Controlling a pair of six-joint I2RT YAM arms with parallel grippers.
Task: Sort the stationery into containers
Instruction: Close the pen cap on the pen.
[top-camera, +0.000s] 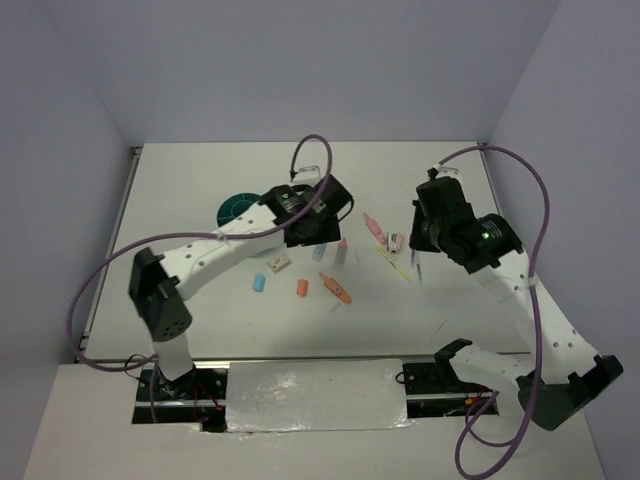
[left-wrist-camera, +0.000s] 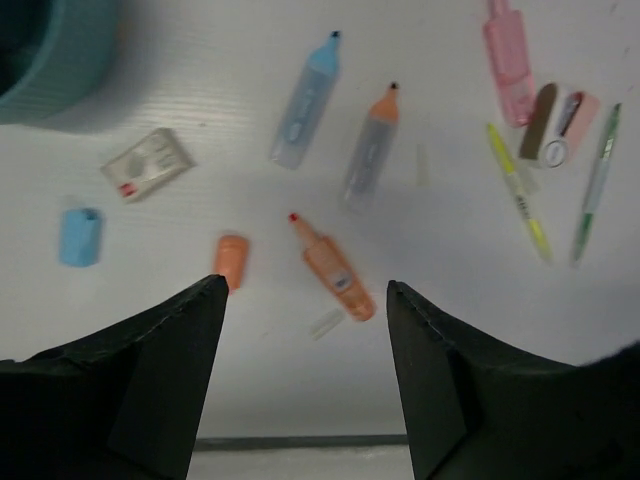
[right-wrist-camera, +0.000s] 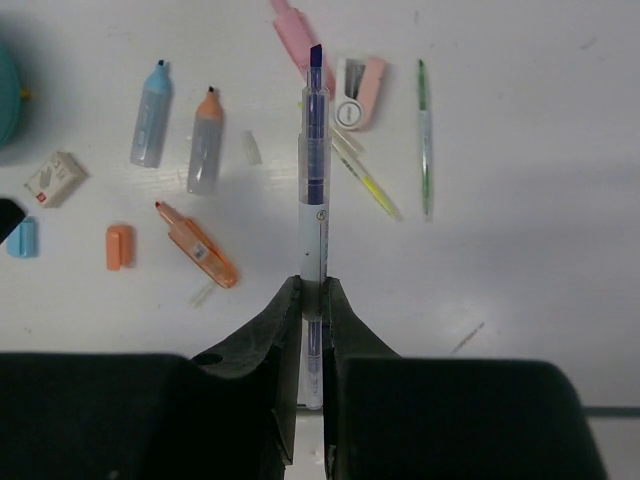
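Observation:
Stationery lies loose on the white table: a blue marker (left-wrist-camera: 305, 100), a grey marker with an orange cap (left-wrist-camera: 370, 145), an orange highlighter (left-wrist-camera: 333, 268), an orange marker cap, a blue marker cap, a whitish eraser (left-wrist-camera: 147, 164), a pink marker (left-wrist-camera: 508, 60), a yellow pen (left-wrist-camera: 520, 190) and a green pen (left-wrist-camera: 597, 185). The teal container (top-camera: 238, 207) stands at the back left, partly under the left arm. My left gripper (left-wrist-camera: 303, 285) hangs open above the orange highlighter, holding nothing. My right gripper (right-wrist-camera: 312, 290) is shut on a clear pen with blue ink (right-wrist-camera: 315, 150), held above the table.
A small pink and white gadget (right-wrist-camera: 358, 82) lies between the pink marker and the green pen. The table's near edge (left-wrist-camera: 300, 440) runs well clear of the left fingers. A grey plate (top-camera: 315, 395) lies between the arm bases. Purple cables loop over both arms.

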